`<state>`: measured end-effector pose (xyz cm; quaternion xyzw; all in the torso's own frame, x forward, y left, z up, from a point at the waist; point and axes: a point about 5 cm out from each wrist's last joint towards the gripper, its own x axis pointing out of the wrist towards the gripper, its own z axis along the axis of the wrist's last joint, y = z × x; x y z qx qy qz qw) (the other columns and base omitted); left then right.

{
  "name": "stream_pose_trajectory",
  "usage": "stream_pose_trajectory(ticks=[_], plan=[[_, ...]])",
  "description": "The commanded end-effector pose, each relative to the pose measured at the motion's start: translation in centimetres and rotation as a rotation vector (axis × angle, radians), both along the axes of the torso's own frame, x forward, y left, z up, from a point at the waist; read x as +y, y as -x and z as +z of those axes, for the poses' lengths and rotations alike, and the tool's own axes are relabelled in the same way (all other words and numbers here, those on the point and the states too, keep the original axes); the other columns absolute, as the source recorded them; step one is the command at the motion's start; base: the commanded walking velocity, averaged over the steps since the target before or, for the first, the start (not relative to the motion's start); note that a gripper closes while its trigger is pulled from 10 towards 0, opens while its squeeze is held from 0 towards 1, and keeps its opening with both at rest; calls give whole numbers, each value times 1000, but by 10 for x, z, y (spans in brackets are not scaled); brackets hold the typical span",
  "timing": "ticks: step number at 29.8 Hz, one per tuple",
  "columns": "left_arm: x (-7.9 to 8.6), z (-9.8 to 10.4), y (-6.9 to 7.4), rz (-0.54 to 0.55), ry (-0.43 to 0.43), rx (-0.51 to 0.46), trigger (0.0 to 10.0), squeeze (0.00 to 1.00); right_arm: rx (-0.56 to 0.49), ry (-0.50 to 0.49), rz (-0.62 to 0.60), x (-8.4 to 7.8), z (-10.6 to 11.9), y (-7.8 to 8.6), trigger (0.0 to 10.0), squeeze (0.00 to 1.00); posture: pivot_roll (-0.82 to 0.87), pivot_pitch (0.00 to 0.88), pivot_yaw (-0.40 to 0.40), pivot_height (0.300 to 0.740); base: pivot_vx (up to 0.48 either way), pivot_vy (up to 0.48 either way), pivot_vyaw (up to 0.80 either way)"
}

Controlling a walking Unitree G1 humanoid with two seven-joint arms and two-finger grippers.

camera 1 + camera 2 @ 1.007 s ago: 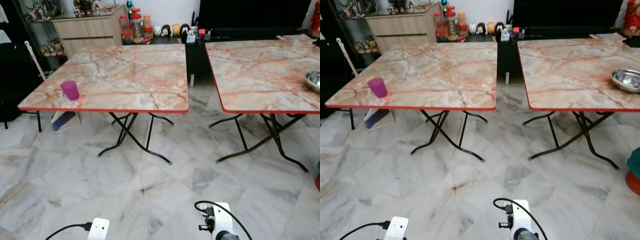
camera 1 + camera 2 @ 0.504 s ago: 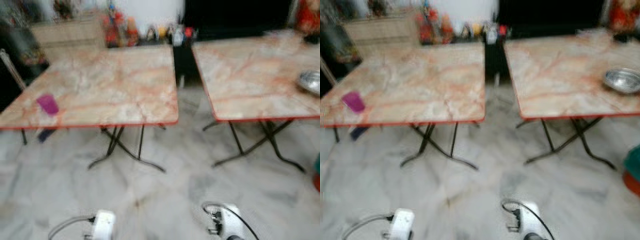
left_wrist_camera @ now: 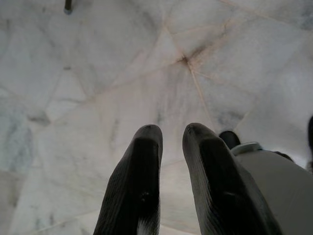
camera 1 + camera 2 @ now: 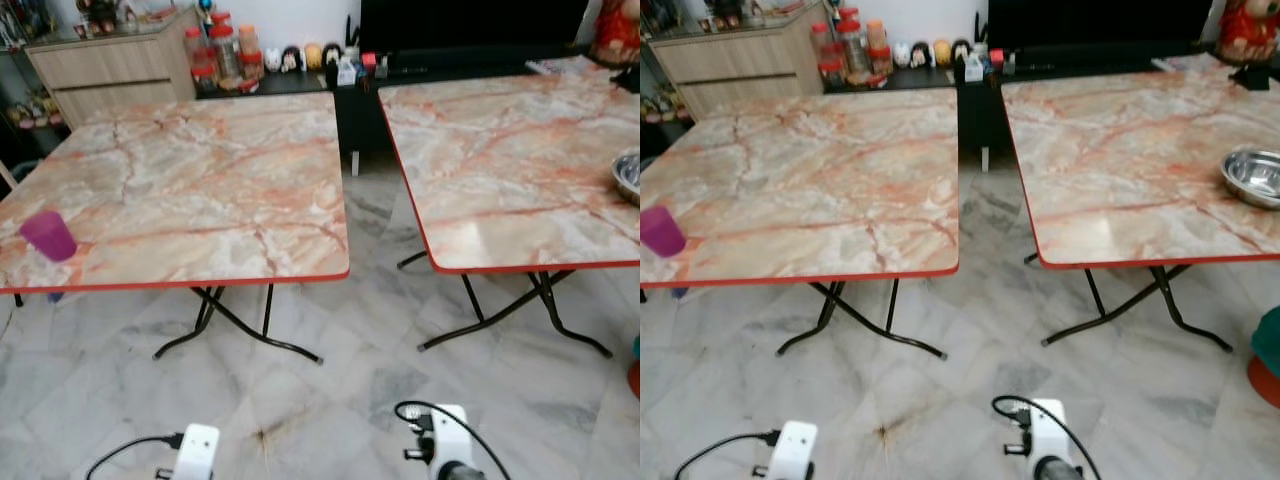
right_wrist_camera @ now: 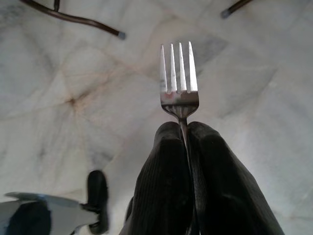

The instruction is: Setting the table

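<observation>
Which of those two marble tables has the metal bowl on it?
The right-hand table; the steel bowl sits on top of it. The left table holds a purple cup.

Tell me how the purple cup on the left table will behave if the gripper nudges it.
The purple cup looks like thin plastic, so it is probably light and would slide easily on the smooth table. It stands upright and taller than wide, so a high push may tip it. It sits near the red front edge, so a shove that way could send it off.
</observation>
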<state>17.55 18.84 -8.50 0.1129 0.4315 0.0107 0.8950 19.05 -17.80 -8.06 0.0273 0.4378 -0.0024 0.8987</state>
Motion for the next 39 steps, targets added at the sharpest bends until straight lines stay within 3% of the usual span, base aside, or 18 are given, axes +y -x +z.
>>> stream_pose_trajectory(ticks=[1,25,39], plan=[[11,-3,9,15,-24,33,10000,0,1,-22,22,11,0,-2,10000,0,15,0,52,740,0,-330,0],[12,-3,9,12,-24,41,10000,0,-7,-13,48,14,1,-4,10000,0,20,0,53,740,10,-341,0],[7,-5,13,18,-11,50,10000,0,-4,-11,27,9,0,-1,10000,0,8,14,49,740,246,-358,0]])
